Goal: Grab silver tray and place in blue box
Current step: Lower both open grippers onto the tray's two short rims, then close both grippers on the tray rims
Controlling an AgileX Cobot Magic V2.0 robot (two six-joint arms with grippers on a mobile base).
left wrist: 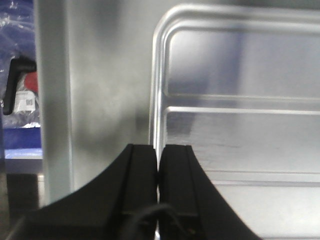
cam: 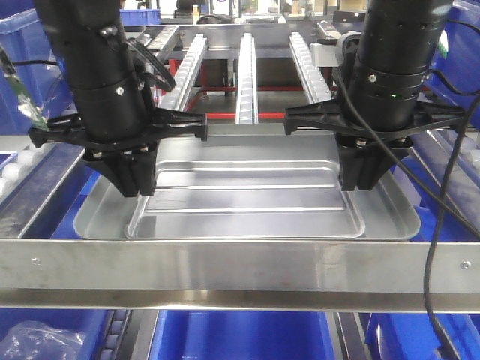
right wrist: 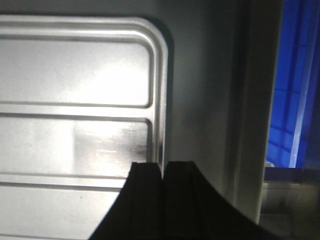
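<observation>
The silver tray (cam: 240,199) lies level in the middle of the front view, its two long ridges running left to right. My left gripper (cam: 139,184) is shut on the tray's left rim, which runs straight in between the black fingers (left wrist: 142,170) in the left wrist view, where the left gripper (left wrist: 158,150) sits on the edge of the tray (left wrist: 240,140). My right gripper (cam: 360,180) is shut on the right rim. In the right wrist view the right gripper (right wrist: 162,167) pinches the edge of the tray (right wrist: 75,140). A blue box (cam: 240,337) shows below, in front of the tray.
A metal frame bar (cam: 240,274) crosses in front of the tray. Roller rails (cam: 246,67) run away behind it. Blue bins stand at the left (cam: 22,67) and right (cam: 465,75). A black cable (cam: 442,225) hangs at the right. A plastic bag (cam: 37,341) lies bottom left.
</observation>
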